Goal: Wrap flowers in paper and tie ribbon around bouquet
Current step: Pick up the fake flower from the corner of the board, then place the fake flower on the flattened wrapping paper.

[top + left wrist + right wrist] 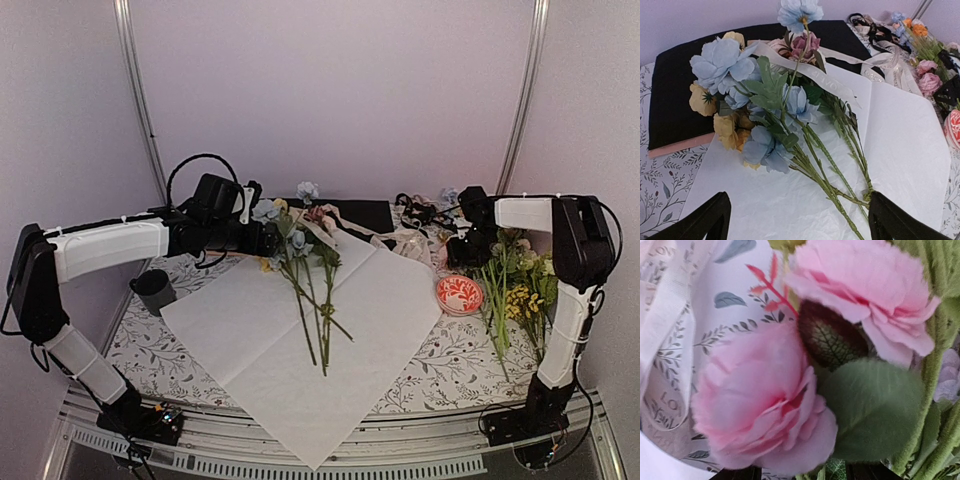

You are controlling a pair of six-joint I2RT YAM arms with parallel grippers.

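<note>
The flowers [775, 115] lie on the white paper [250, 340]. Their blooms are at the far corner and their stems point toward the near edge. I think they lie that way so the paper can fold over the stems and leave the blooms showing.

The paper is spread flat on the bench [440, 375] with one corner toward the arms. It is not folded yet.

My left jaws sit just beside the bunch, on its left. They are wide apart and hold nothing, ready to pinch a stem or a paper edge.

The ribbon [812, 70] lies across the far corner of the paper, right by the blooms. That keeps it close for tying later.

My right jaws are over at the spare pile [515, 285], right up against two pink blooms [760, 400]. They are partly open, but I cannot tell if they are clenching or letting go.
</note>
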